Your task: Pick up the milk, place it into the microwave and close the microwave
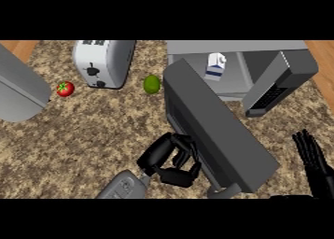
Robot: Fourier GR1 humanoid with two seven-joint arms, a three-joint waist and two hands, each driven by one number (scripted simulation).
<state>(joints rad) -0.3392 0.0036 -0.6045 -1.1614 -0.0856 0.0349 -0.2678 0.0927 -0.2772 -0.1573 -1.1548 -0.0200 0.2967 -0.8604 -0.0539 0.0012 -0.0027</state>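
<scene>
Two black hands, one at each side of the lower frame; left hand (171, 161) glossy and blocky, joined to a light grey forearm (123, 187) with rounded casing and darker grey grooves; right hand (320, 169) slim, matte black, with long thin fingers.

Left robot hand (171, 161) curled; right robot hand (316, 161) open, fingers up

I'm in a kitchen: speckled stone worktop (80, 135) w/ a toaster (102, 63), an open microwave (266, 70), plus a tomato (65, 88) & a lime (152, 84) lying near them.
</scene>
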